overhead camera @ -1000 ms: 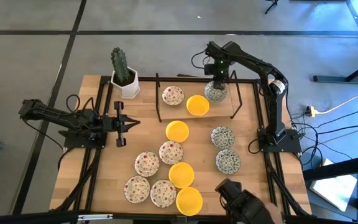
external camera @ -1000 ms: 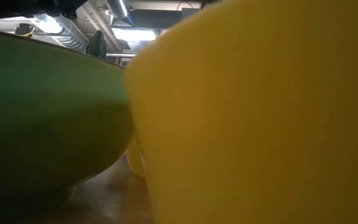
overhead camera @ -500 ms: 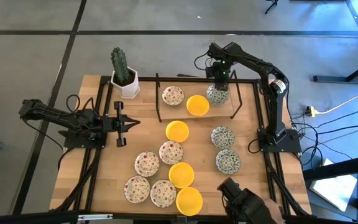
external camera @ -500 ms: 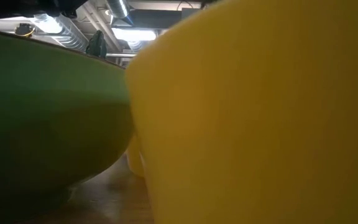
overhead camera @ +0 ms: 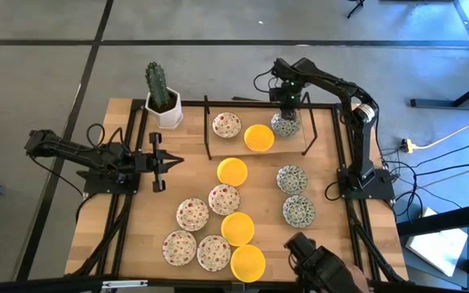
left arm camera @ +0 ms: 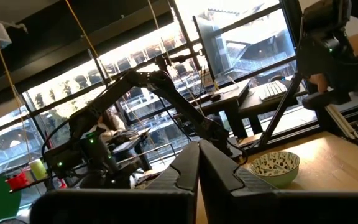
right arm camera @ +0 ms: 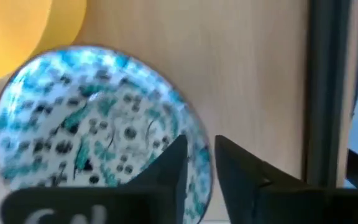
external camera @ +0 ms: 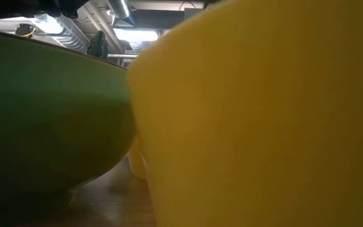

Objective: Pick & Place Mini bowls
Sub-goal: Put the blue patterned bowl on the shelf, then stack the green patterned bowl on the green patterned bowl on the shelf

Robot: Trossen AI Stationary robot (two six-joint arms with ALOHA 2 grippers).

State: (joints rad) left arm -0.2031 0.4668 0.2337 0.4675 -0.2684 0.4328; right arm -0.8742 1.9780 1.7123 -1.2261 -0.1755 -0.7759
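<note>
A green-patterned mini bowl (overhead camera: pixel 283 124) (right arm camera: pixel 98 118) rests on a black-framed wooden tray (overhead camera: pixel 293 144) at the table's far side. Beside it on the tray are a yellow bowl (overhead camera: pixel 259 137) and a red-speckled bowl (overhead camera: pixel 226 124). My right gripper (overhead camera: pixel 286 110) (right arm camera: pixel 202 163) points down over the green-patterned bowl's edge. It is slightly open, with the rim in the gap. My left gripper (overhead camera: pixel 163 161) (left arm camera: pixel 199 163) is shut at the table's left and holds nothing. My right gripper comes from above and straddles the green-patterned bowl's rim (right arm camera: pixel 204 146), one finger (right arm camera: pixel 174 163) over the inside and the other (right arm camera: pixel 236 171) outside. The bowl rests on the tray. Whether either finger touches the rim I cannot tell.
Several more bowls lie on the table: yellow (overhead camera: pixel 232 171), red-speckled (overhead camera: pixel 192 213) and green-patterned (overhead camera: pixel 291 178). A potted cactus (overhead camera: pixel 163 102) stands at the far left. A dark shape (overhead camera: pixel 324 267) sits at the near edge. A yellow bowl (external camera: pixel 263 113) fills the low view.
My right gripper has sunk a little toward the tray, and the green-patterned bowl has come down with it.
</note>
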